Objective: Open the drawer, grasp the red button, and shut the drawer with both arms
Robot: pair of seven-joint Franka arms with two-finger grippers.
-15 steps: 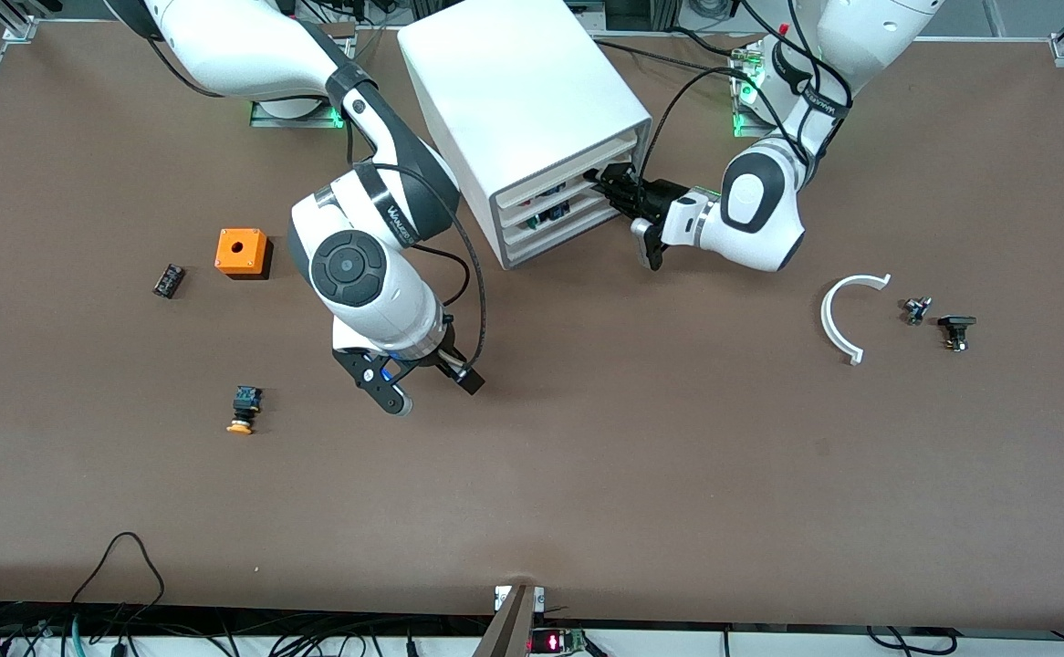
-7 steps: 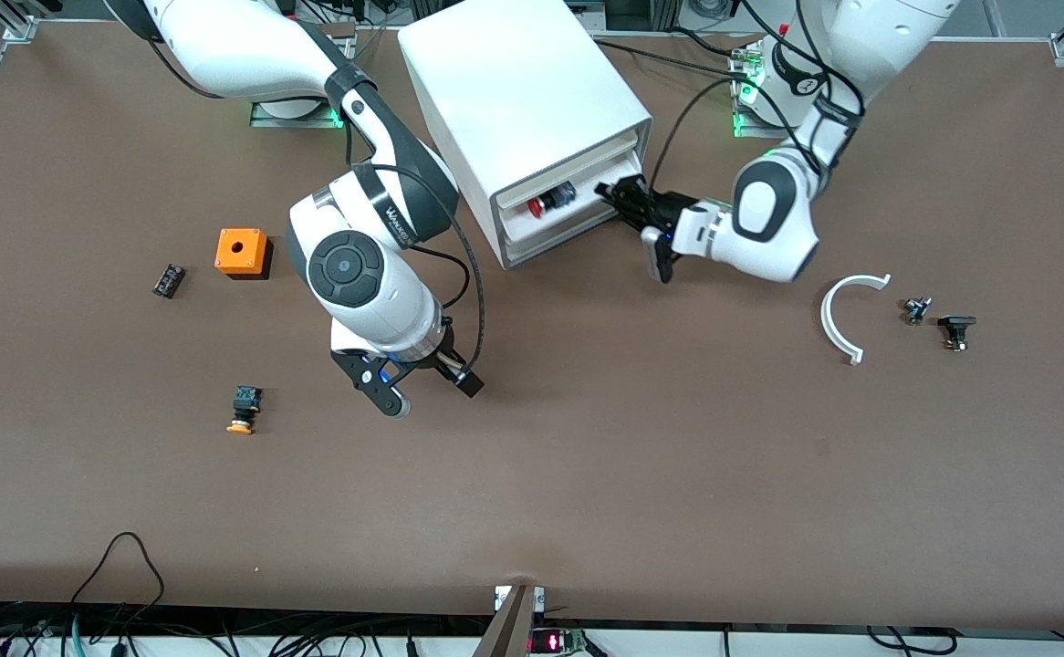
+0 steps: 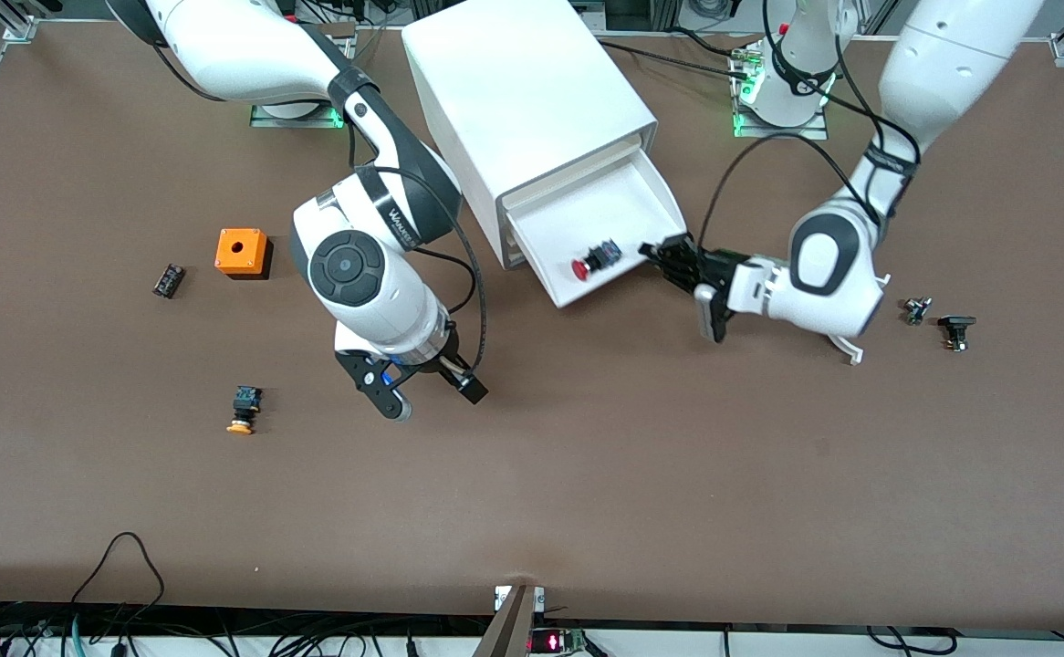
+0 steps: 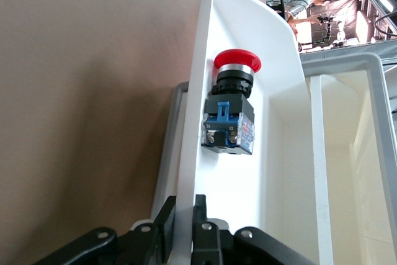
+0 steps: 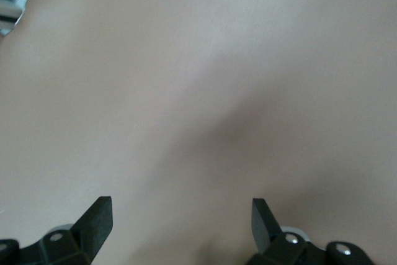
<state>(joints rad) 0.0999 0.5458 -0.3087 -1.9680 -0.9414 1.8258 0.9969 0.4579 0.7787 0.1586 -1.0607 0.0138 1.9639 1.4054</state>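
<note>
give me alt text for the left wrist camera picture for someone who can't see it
A red-capped button with a black-and-blue body lies inside a pulled-out white drawer. The left gripper is shut on the drawer's front wall, with brown table alongside.

Glossy white plastic drawer [image 3: 619, 205], shiny red-capped plastic button [image 3: 592, 261], matt brown table [image 3: 587, 456].

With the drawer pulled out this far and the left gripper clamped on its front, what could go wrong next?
1. The left gripper, shut on the drawer's front wall, may drag it off its rails if pulled on.
2. The button lies on its side near that front wall; a jolt could roll it.
3. The right gripper, open over bare table, must reach past the cabinet and might clip it.
</note>
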